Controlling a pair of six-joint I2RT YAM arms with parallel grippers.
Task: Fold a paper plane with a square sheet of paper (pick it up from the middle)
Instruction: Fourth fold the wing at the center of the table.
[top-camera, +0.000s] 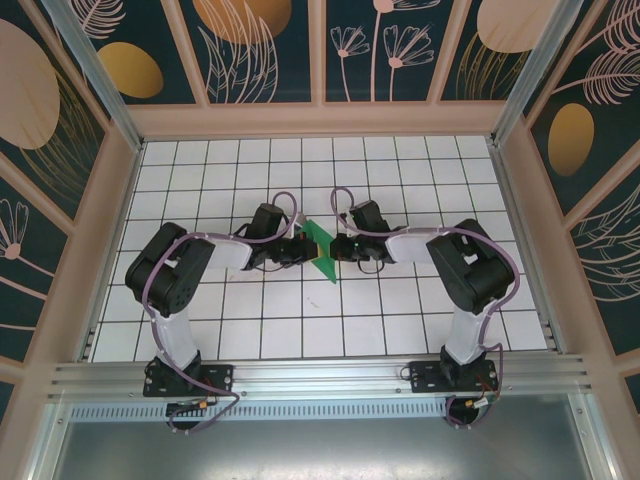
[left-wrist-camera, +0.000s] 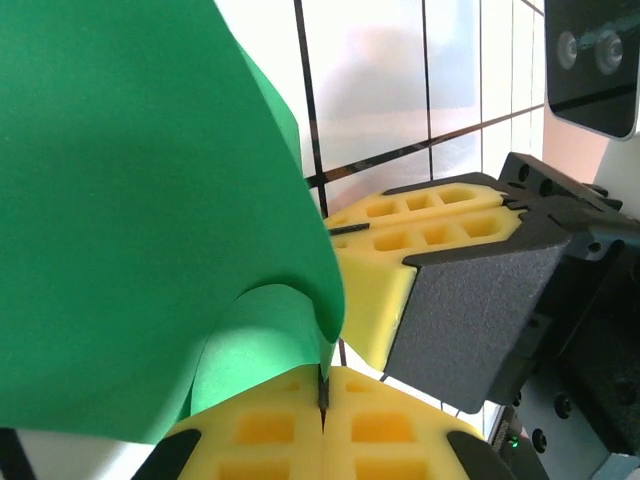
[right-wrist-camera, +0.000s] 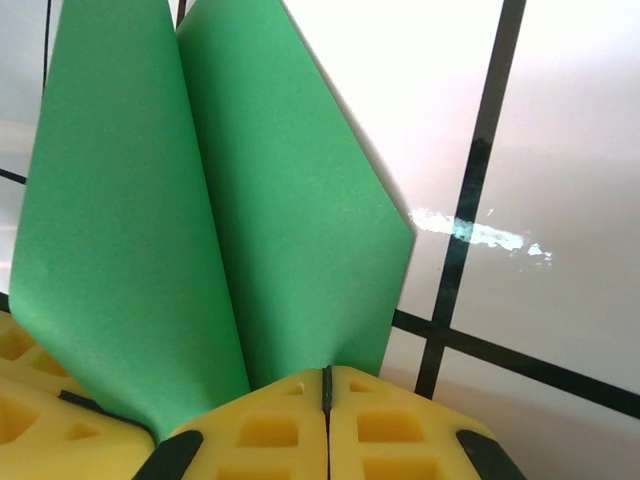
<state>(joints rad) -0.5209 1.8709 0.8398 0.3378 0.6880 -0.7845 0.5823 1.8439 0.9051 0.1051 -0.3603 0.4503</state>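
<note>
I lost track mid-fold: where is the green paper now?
In the top view the green paper is near the middle of the table, pinched between the left gripper on its left and the right gripper on its right.

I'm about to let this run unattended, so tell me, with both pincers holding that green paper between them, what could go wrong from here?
The left pincer and right pincer are both shut on the thin, partly folded green paper sheet, close together; pulling apart might tear it. Near the left pincer the paper bulges into a curl, which could set a stray crease. That grip looks near the edge, so it may slip.
</note>
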